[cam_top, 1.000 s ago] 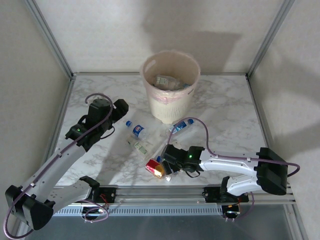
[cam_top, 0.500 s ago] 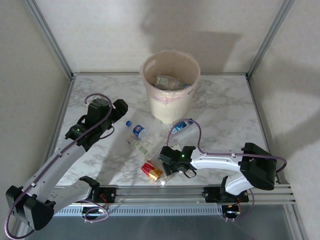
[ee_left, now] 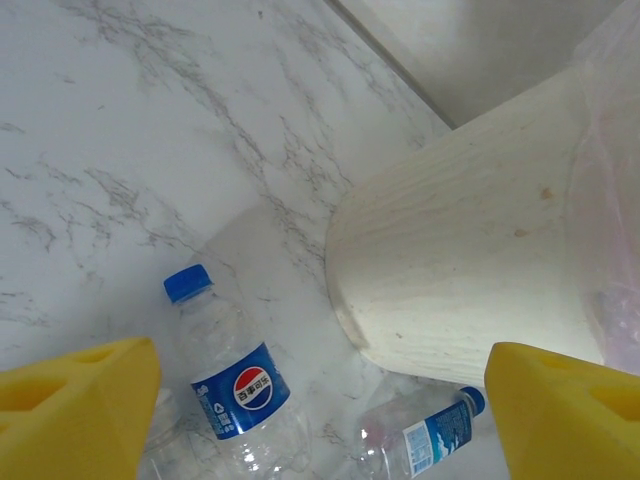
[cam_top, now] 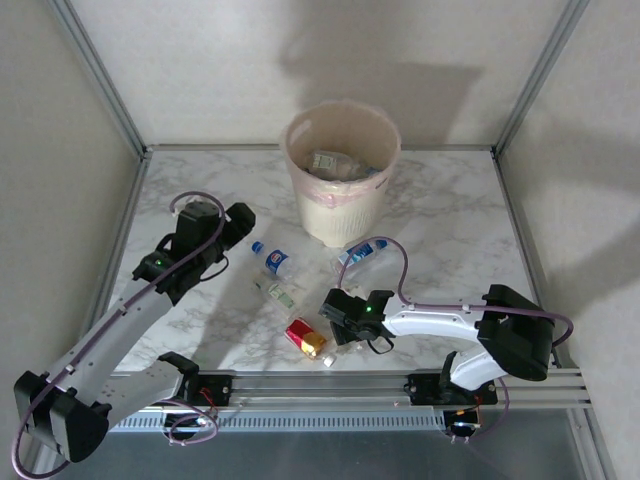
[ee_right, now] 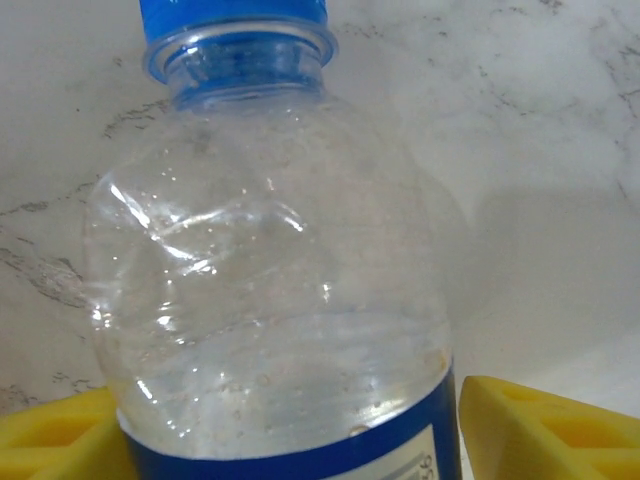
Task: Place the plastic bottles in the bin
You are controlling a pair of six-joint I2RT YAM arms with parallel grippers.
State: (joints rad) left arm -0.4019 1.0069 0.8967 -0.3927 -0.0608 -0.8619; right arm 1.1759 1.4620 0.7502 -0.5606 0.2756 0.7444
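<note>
The left arm rises from its base at 7 o'clock on the marble table (cam_top: 450, 230) and stretches toward 1 o'clock. The left gripper (ee_left: 320, 415) hangs above the tabletop with its yellow pads (ee_left: 75, 410) spread wide and nothing between them. Below it lie a Pepsi-labelled bottle (ee_left: 240, 390) and, toward 3 o'clock beside the bin's foot, a blue-labelled bottle (ee_left: 420, 440). The bin (cam_top: 345, 215) stands at 12 o'clock with several bottles already inside. The right arm folds at its elbow near 4 o'clock, its forearm lying low and pointing toward 9 o'clock. The right gripper (ee_right: 300, 435) straddles a clear bottle (ee_right: 270, 300) with a blue cap, pads close on either side; I cannot tell whether they clamp it. A red-and-gold can (cam_top: 305, 338) lies just at 8 o'clock of that wrist, and a greenish bottle (cam_top: 280, 293) lies near mid-table.
</note>
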